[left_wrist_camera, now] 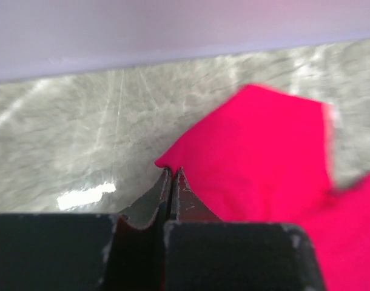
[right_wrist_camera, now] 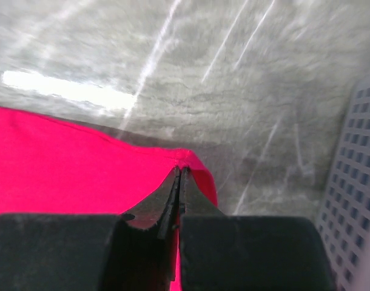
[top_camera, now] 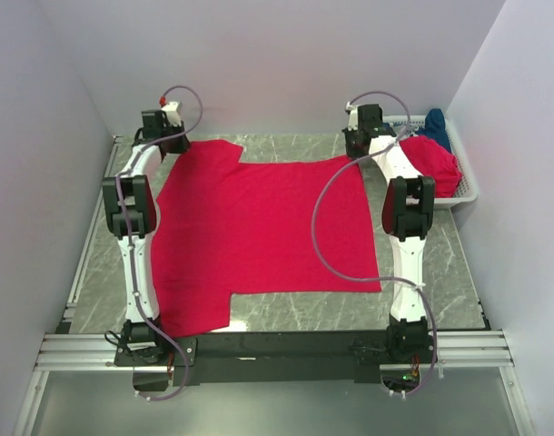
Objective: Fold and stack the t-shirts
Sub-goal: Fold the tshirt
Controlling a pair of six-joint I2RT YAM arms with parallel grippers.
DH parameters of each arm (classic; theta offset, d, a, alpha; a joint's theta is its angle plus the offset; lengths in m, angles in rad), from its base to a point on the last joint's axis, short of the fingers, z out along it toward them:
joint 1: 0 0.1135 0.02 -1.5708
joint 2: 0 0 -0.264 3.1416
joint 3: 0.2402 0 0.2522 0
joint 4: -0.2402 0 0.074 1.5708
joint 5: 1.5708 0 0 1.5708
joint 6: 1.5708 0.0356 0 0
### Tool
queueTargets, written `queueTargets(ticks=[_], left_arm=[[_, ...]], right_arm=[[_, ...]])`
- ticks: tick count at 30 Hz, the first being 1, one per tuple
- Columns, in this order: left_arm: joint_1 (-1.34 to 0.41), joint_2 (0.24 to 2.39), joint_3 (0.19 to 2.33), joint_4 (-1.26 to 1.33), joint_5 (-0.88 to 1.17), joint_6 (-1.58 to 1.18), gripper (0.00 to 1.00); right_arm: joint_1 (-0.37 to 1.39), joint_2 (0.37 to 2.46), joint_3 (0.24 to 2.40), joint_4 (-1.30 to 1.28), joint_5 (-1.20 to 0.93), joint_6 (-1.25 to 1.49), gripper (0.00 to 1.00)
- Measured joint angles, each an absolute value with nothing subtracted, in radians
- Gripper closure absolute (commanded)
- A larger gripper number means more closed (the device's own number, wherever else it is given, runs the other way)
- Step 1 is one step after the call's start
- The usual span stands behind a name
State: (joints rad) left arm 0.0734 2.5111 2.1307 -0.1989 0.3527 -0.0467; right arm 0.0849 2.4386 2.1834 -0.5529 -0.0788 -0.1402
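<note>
Three t-shirts are in sight: two bright red and one dark blue. There are two arms and one basket.

The spread red t-shirt (top_camera: 259, 236) lies flat and open on the grey marbled counter (top_camera: 100, 272), between the left arm (top_camera: 132, 209) and the right arm (top_camera: 406, 209). It covers most of the middle of the surface, with one sleeve pointing to the far left corner and another reaching the near edge beside the left arm's base.

The white mesh basket (top_camera: 468, 189) stands at the far right of the counter, against the wall. It holds two garments. The second red t-shirt (top_camera: 433, 162) is bunched up and bulges over the basket's near rim. The dark blue t-shirt (top_camera: 434, 123) is crumpled behind it at the far end.

Both arms reach to the far edge of the spread shirt. The left fingers (left_wrist_camera: 178, 191) are pressed together, clamped on the pointed tip of the far left sleeve. The right fingers (right_wrist_camera: 165, 197) are likewise pressed together, clamped on the far right corner of the cloth, which curls up around them. The basket's mesh wall is near them on the right.
</note>
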Motion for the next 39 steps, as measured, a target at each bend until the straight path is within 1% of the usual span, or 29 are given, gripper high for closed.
queueTargets(ticks=[9, 19, 29, 35, 36, 37, 38, 39], left_arm=[[0.131, 2.252, 1.903, -0.08, 0.491, -0.018, 1.0], [0.176, 1.987, 1.533, -0.019, 0.625, 0.089, 1.0], [0.22, 1.707, 1.221, -0.036, 0.684, 0.199, 1.0], [0.228, 1.596, 1.071, -0.122, 0.683, 0.352, 1.0], [0.229, 1.588, 1.046, -0.152, 0.679, 0.391, 1.0], [0.229, 1.587, 1.033, -0.182, 0.675, 0.418, 0.98], [0.229, 1.593, 1.027, -0.232, 0.666, 0.459, 0.84], [0.231, 1.606, 1.027, -0.286, 0.661, 0.508, 0.75]], right_arm=[[0.076, 2.317, 2.095, -0.524, -0.127, -0.155, 1.0], [0.05, 2.174, 1.896, -0.516, -0.205, -0.179, 1.0], [0.025, 1.964, 1.632, -0.517, -0.286, -0.247, 1.0], [0.022, 1.955, 1.551, -0.546, -0.309, -0.311, 1.0], [0.022, 1.958, 1.546, -0.561, -0.31, -0.325, 0.94], [0.022, 1.964, 1.546, -0.577, -0.311, -0.339, 0.81], [0.022, 1.972, 1.546, -0.59, -0.311, -0.355, 0.71], [0.022, 1.981, 1.547, -0.606, -0.311, -0.37, 0.62]])
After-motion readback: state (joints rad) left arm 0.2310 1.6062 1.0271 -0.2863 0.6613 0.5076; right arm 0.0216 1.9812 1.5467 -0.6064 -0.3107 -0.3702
